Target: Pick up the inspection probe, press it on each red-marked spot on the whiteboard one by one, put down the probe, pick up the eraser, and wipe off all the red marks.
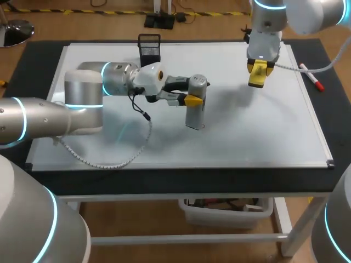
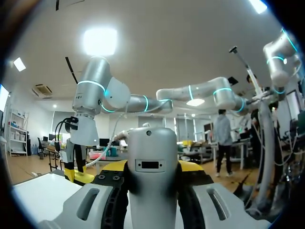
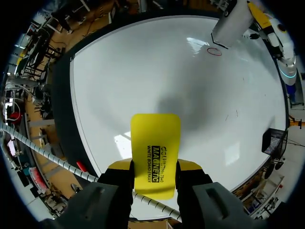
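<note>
The grey inspection probe (image 1: 196, 109) is held upright above the whiteboard (image 1: 252, 137), its foot clear of the board near the middle. My left gripper (image 1: 193, 100) is shut on the probe (image 2: 152, 162) from the side. In the right wrist view the probe (image 3: 231, 26) appears beside a small red ring mark (image 3: 214, 51) on the whiteboard (image 3: 143, 71). My right gripper (image 1: 258, 73) hangs above the board's far right part, shut on the yellow eraser (image 3: 155, 152), which is clear of the surface. The left wrist view shows that eraser (image 2: 78, 175) ahead of the probe.
A black mesh holder (image 1: 149, 48) stands at the board's far edge. A red marker (image 1: 311, 76) lies by the board's right edge. A coiled cable (image 1: 104, 160) from my left arm trails over the board's near left part.
</note>
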Tool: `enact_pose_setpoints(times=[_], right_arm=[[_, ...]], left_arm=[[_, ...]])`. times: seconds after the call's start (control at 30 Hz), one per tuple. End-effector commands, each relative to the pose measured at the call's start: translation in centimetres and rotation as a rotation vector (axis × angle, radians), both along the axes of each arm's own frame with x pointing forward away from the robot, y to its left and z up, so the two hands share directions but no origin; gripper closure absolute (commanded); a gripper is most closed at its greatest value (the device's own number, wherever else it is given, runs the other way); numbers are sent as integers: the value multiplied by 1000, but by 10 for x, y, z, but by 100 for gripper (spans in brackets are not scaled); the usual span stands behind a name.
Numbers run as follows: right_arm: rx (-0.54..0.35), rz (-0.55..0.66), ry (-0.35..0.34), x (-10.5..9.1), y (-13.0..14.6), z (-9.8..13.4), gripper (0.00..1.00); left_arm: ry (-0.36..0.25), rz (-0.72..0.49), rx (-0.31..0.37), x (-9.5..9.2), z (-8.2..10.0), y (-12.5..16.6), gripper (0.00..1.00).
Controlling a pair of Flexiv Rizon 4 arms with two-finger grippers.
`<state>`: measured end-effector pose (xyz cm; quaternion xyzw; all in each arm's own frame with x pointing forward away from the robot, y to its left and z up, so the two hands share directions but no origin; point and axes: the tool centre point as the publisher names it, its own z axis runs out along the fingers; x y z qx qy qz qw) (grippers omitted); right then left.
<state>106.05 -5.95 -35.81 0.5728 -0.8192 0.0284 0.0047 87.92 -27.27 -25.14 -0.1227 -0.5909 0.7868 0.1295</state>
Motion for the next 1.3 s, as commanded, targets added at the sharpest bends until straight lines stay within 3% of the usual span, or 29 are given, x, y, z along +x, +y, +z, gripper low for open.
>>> enact_pose_setpoints(times=[0.03, 0.97, 1.3], right_arm=[[-3, 2, -1, 0, -1, 1, 100], [-3, 2, -1, 0, -1, 1, 100], [-3, 2, -1, 0, -1, 1, 100]], left_arm=[[2, -5, -3, 9, -4, -8, 100], [32, 27, 57, 29, -27, -15, 100], [-11, 40, 116, 30, -27, -10, 100]])
